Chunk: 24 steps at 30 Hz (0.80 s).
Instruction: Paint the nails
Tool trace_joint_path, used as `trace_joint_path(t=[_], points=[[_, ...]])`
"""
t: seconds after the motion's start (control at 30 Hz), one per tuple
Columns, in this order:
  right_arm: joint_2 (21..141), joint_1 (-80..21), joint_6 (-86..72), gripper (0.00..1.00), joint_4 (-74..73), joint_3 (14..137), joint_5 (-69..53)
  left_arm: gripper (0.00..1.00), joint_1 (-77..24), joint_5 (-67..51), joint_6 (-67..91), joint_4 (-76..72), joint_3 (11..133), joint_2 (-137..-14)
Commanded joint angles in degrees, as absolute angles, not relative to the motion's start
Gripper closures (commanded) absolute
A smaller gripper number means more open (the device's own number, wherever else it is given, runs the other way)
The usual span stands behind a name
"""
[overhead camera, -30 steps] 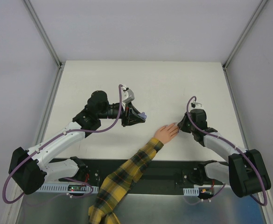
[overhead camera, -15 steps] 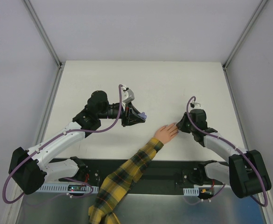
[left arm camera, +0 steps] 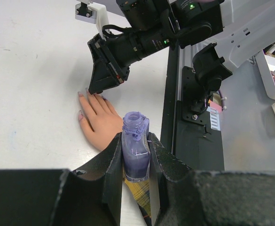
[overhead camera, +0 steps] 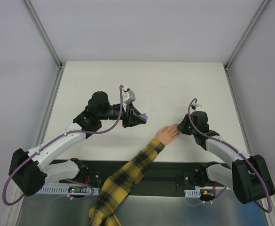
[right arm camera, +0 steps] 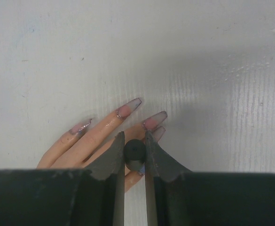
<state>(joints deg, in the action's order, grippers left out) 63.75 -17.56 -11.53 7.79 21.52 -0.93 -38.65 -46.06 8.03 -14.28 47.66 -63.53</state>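
While the overhead view shows wide open tabletop (overhead camera: 175, 80) beyond the hand (overhead camera: 167, 133) at lower centre, the wrist views add detail. Left tool (left arm camera: 135, 139) grips an uncapped purple bottle (left arm camera: 135, 156); right tool (right arm camera: 134, 141) pinches a dark cap (right arm camera: 134, 151) just beside the long pink nails (right arm camera: 133, 104), mid-frame.

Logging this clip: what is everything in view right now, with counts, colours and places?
table: one, white, under everything.
hand: one, peach, flat on the table between the arms.
sleeve: one, yellow-and-black plaid, from the near edge.
nails: five showing, long, pink with purple traces, on the fingertips.
purple bottle: one, uncapped, left of the hand.
dark cap: one, black, over the fingers.
left gripper: one, black, shut on the purple bottle.
right gripper: one, black, shut on the dark cap.
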Motion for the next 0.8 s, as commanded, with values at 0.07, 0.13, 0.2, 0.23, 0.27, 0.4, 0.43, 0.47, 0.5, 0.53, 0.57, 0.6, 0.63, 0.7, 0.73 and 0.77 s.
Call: trace_joint_path(t=[0.07,0.13,0.2,0.23,0.27,0.4,0.43,0.47,0.5,0.53,0.57,0.6,0.63,0.7,0.73,0.77], points=[[64.7,-18.0,-11.7,0.99,9.4,22.1,-0.6,1.0,-38.8,-47.9,8.4,-17.5,50.2,-63.5],[64.9,-17.9,-11.7,0.99,9.4,22.3,-0.4,1.0,-38.8,-47.9,8.5,-17.5,50.2,-63.5],[64.9,-17.8,-11.7,0.99,9.1,22.5,1.4,1.0,-38.8,-47.9,8.3,-17.5,50.1,-63.5],[65.0,-17.8,-11.6,0.99,9.1,22.5,1.8,1.0,-38.8,-48.0,8.3,-17.5,50.1,-63.5],[65.2,-17.8,-11.5,0.99,9.1,22.8,1.8,1.0,-38.8,-48.0,8.3,-17.5,50.2,-63.5],[65.6,-17.8,-11.5,0.99,9.1,23.0,2.2,1.0,-38.8,-48.0,8.3,-17.6,50.2,-63.5],[65.6,-17.8,-11.3,0.99,9.2,23.0,2.5,1.0,-38.8,-48.0,8.3,-17.6,50.1,-63.5],[65.7,-17.8,-11.4,0.99,9.2,23.1,2.5,1.0,-38.8,-47.9,8.3,-17.6,50.1,-63.5],[65.8,-17.8,-11.4,0.99,9.2,23.4,2.6,1.0,-38.8,-47.9,8.3,-17.6,50.1,-63.5],[66.1,-17.8,-11.5,0.99,9.2,23.5,2.7,1.0,-38.8,-48.0,8.3,-17.6,50.2,-63.7],[66.2,-17.6,-11.4,0.99,9.2,23.6,2.7,1.0,-38.8,-47.9,8.3,-17.6,50.2,-63.7],[66.3,-17.6,-11.5,0.99,9.3,23.6,2.9,1.0,-38.8,-48.0,8.3,-17.7,50.2,-63.7],[66.3,-17.5,-11.6,0.99,9.2,23.6,3.3,1.0,-38.8,-48.0,8.3,-17.6,50.1,-63.7],[66.2,-17.5,-11.6,0.99,9.4,23.6,3.7,1.0,-38.8,-48.0,8.4,-17.7,50.2,-63.8],[66.3,-17.4,-11.7,0.99,9.4,23.6,4.0,1.0,-38.8,-48.0,8.4,-17.7,50.3,-63.8],[66.3,-17.3,-11.8,1.0,9.4,23.6,4.0,1.0,-38.8,-47.9,8.3,-17.7,50.3,-63.8]])
